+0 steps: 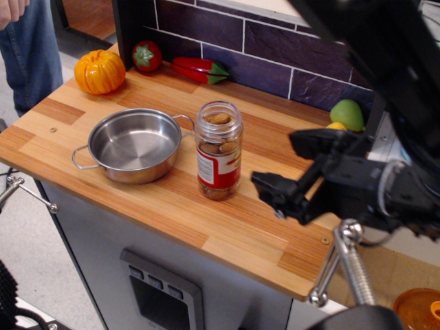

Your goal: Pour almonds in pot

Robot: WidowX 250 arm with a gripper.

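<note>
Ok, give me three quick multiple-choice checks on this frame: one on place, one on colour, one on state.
1. Where is the jar relative to the pot?
A. Inside it
B. Beside it, on the gripper's side
C. Behind it, against the wall

2. What colour is the jar's label?
A. Red and white
B. Blue
C. Green

3. What is the gripper doing?
A. Shut on the jar
B. Tipping the jar over the pot
C. Open, apart from the jar

Answers:
1. B: the jar stands upright on the counter, between pot and gripper.
2. A: a red band with white shows across its lower half.
3. C: the jaws stand spread, with bare counter between them and the jar; the almonds are not yet poured.
</note>
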